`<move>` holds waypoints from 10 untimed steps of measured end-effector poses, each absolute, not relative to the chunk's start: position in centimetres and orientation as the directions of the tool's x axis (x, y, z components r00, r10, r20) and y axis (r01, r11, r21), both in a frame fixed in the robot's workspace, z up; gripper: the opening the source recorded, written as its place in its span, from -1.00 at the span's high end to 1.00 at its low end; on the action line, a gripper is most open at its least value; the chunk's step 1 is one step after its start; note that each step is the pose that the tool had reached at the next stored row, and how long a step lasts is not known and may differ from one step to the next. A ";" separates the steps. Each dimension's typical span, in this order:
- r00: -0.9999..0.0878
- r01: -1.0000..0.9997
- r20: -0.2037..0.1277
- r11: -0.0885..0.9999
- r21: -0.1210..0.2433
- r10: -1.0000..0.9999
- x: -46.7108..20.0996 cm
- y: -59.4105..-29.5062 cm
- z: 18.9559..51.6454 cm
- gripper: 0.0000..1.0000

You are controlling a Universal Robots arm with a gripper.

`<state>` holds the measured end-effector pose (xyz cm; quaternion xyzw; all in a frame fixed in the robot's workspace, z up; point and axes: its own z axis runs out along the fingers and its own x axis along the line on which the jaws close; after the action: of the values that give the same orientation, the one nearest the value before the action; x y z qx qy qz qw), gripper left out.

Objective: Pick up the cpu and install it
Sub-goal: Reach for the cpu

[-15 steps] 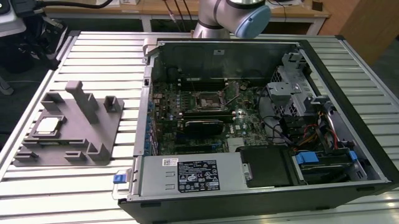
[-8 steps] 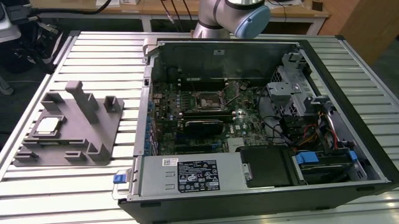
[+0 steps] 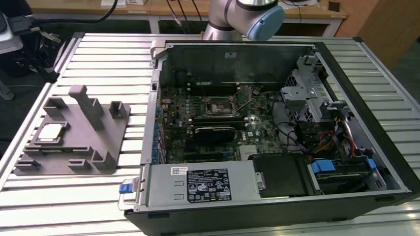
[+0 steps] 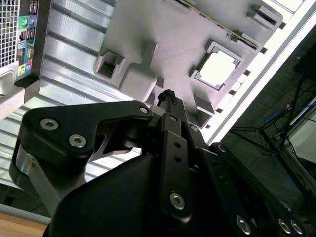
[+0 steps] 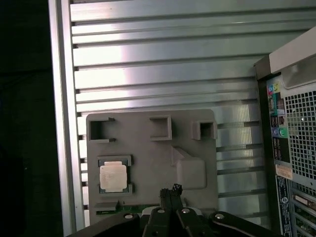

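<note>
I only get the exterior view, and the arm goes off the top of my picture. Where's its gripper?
Observer: In the first wrist view the gripper is aimed at the grey fixture, off to one side of the cpu.
Operator: Is it carrying something?
Observer: No, its tip is bare in both wrist views.
Operator: What's on the computer's back?
Observer: In the second wrist view, coloured ports beside a mesh grille.

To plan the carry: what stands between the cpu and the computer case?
In the exterior view, past the cpu: the fixture's upright posts, then bare slatted table.
</note>
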<state>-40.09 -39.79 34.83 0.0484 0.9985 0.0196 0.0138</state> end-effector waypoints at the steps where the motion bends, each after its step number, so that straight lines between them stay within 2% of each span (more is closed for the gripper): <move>1: -0.995 0.097 -0.026 0.995 0.040 0.098 -40.2 -39.7 34.7 0.79; 10: -0.994 0.101 -0.026 0.994 0.040 0.102 -40.9 -38.9 33.5 0.79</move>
<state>-40.89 -38.95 33.46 0.0508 0.9984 0.0193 0.0139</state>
